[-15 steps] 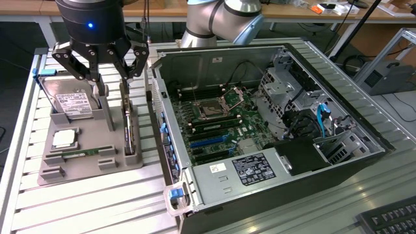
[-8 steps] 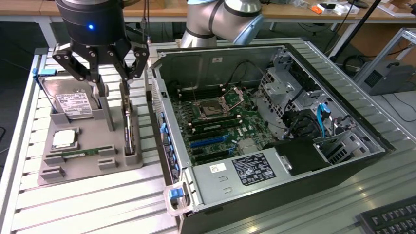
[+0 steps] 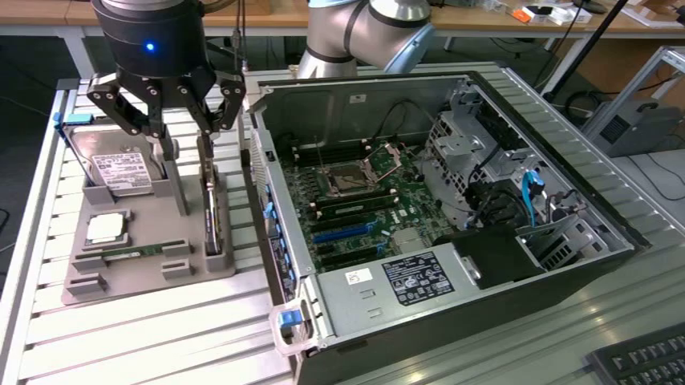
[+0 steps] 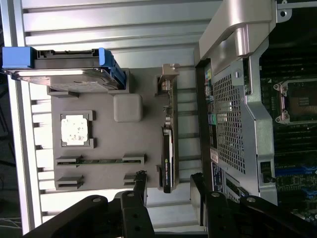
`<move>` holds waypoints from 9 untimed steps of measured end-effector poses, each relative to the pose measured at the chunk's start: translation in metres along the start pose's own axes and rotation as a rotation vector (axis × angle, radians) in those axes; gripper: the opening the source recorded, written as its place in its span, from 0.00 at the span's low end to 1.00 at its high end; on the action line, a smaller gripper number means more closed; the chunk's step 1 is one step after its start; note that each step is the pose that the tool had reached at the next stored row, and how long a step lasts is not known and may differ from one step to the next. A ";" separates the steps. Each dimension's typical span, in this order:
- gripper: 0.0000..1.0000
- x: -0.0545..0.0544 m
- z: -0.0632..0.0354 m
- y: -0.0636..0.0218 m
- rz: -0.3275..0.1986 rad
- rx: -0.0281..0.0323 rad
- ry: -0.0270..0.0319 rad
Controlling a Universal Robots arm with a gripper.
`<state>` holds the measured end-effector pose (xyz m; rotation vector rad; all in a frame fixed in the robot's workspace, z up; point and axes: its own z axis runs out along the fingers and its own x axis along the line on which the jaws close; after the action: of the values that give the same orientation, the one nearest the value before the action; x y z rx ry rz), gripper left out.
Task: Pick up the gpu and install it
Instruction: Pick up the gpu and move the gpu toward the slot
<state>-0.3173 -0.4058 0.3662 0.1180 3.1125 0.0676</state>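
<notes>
The gpu [image 3: 213, 218] is a thin dark card standing on edge in the grey holder [image 3: 144, 281] to the exterior view's left of the open computer case [image 3: 281, 104]. My gripper [image 3: 191, 172] hangs just above it, open, with one finger on each side of the card and not touching it. In the wrist view the gpu [image 4: 168, 151] runs lengthwise between my two fingertips [image 4: 140, 182], its metal bracket [image 4: 169, 79] at the far end. The motherboard's blue slots [image 3: 342, 231] lie bare inside the case.
The grey holder [image 4: 143, 139] also carries a silver hard drive [image 3: 120, 170] in a blue caddy, a CPU [image 3: 107, 228] and a green RAM stick [image 3: 134, 253]. The case wall [image 4: 233, 99] stands close beside the gpu. A keyboard [image 3: 642, 361] sits at the exterior view's lower right.
</notes>
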 end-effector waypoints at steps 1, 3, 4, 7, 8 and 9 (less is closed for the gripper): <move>0.48 0.000 0.0002 -0.0001 0.000 -0.0001 0.0000; 0.48 0.000 0.0006 -0.0002 0.000 0.0000 0.0000; 0.48 0.000 0.0010 -0.0004 0.000 0.0000 0.0000; 0.48 0.000 0.0017 -0.0007 0.000 0.0000 0.0000; 0.48 0.000 0.0019 -0.0008 0.000 0.0000 0.0000; 0.48 0.000 0.0021 -0.0009 0.000 0.0000 0.0000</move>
<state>-0.3173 -0.4066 0.3641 0.1180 3.1125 0.0676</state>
